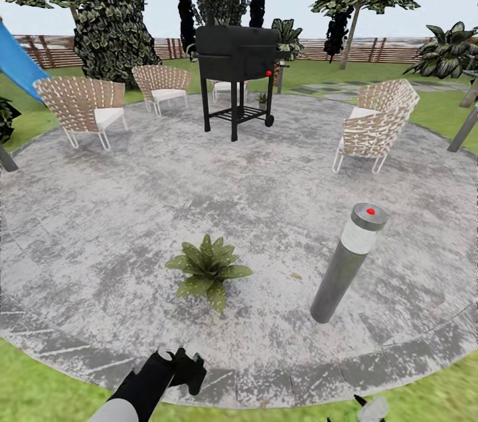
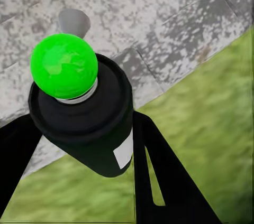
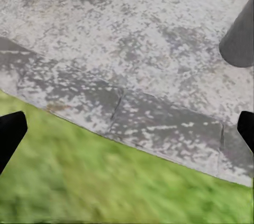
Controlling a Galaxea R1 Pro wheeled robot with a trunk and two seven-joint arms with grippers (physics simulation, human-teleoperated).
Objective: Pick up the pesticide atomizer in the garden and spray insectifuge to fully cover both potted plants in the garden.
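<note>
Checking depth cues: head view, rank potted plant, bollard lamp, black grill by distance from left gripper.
1. Potted plant, just ahead of the left gripper on the patio.
2. Bollard lamp, off to the right.
3. Black grill, far across the patio, centre.

The round mottled grey patio (image 1: 265, 183) is ringed by green lawn (image 1: 40, 389), which meets its curved stone edging at the near side. On the paving, a potted plant (image 1: 207, 271) stands near the front, left of centre, and a grey bollard lamp (image 1: 347, 261) leans up to its right. Farther back a black grill (image 1: 237, 77) stands at the centre. Two woven chairs (image 1: 83, 105) sit at the far left, and another chair (image 1: 375, 123) at the right.
</note>
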